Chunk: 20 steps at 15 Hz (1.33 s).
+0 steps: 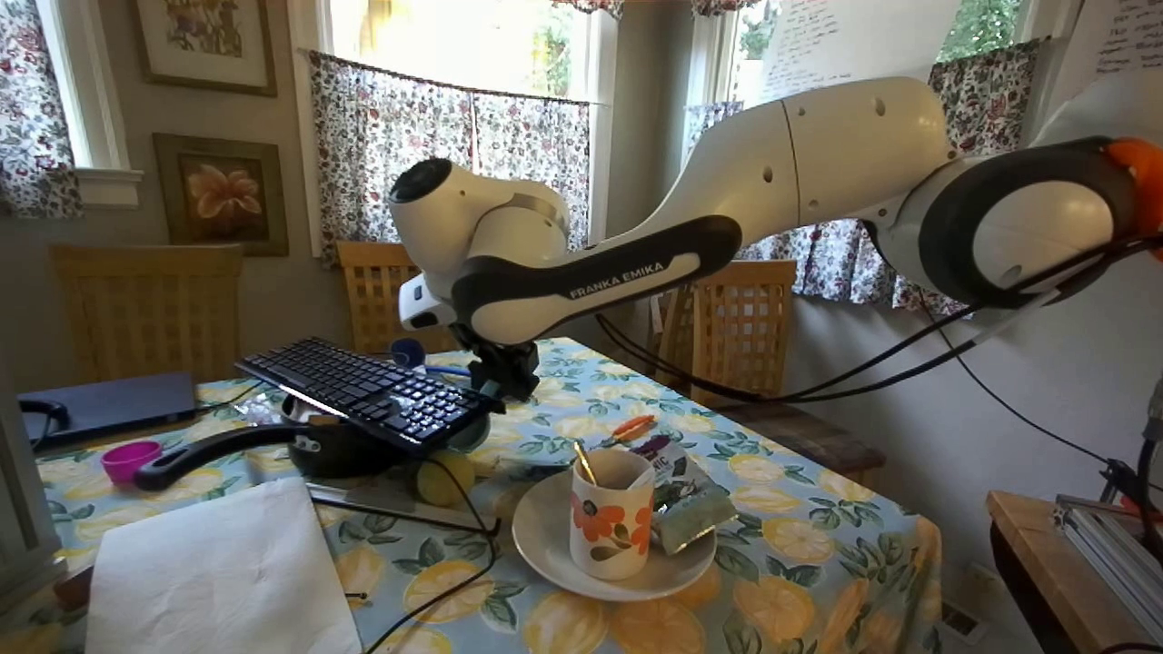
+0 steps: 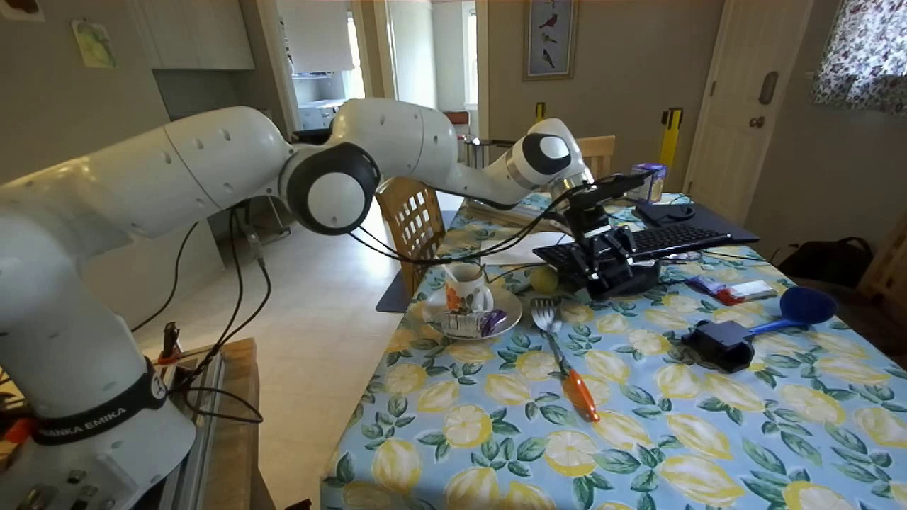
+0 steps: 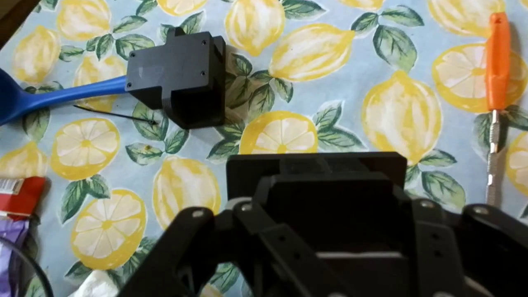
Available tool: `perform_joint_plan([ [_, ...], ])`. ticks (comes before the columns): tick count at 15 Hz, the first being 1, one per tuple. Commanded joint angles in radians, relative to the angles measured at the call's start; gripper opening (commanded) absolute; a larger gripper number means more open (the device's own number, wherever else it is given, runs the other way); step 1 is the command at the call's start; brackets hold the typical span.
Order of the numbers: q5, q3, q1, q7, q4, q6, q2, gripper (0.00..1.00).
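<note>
My gripper (image 1: pixel 505 374) is over the patterned table, by the end of a black keyboard (image 1: pixel 363 386). In an exterior view my gripper (image 2: pixel 602 263) stands in front of the keyboard (image 2: pixel 673 241). In the wrist view the dark finger links stand on both sides of a black block (image 3: pixel 317 163), and my gripper (image 3: pixel 330 185) looks shut on it; the block's lower part is hidden. The keyboard lies tilted over a black frying pan (image 1: pixel 341 451). I cannot tell whether my gripper touches the keyboard or pan.
A blue ladle (image 2: pixel 806 308) with a black block (image 3: pixel 177 70) on its handle lies nearby. An orange-handled fork (image 2: pixel 567 368) lies in front. A flowered mug (image 1: pixel 611 527) and packet (image 1: pixel 686 500) are on a white plate (image 1: pixel 545 554). White paper (image 1: pixel 218 581) and a pink cup (image 1: pixel 132 461) are near the pan.
</note>
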Motion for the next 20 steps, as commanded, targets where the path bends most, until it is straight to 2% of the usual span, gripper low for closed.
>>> perform_joint_plan([
  [1, -0.040, -0.017, 0.042, 0.079, -0.084, 0.046, -0.041, 0.34],
  [7, -0.063, -0.044, 0.074, 0.197, -0.248, 0.045, -0.110, 0.34],
  [15, -0.095, -0.027, 0.061, 0.176, -0.584, 0.333, -0.270, 0.34],
  [20, -0.166, -0.031, 0.058, 0.143, -0.779, 0.501, -0.372, 0.34],
])
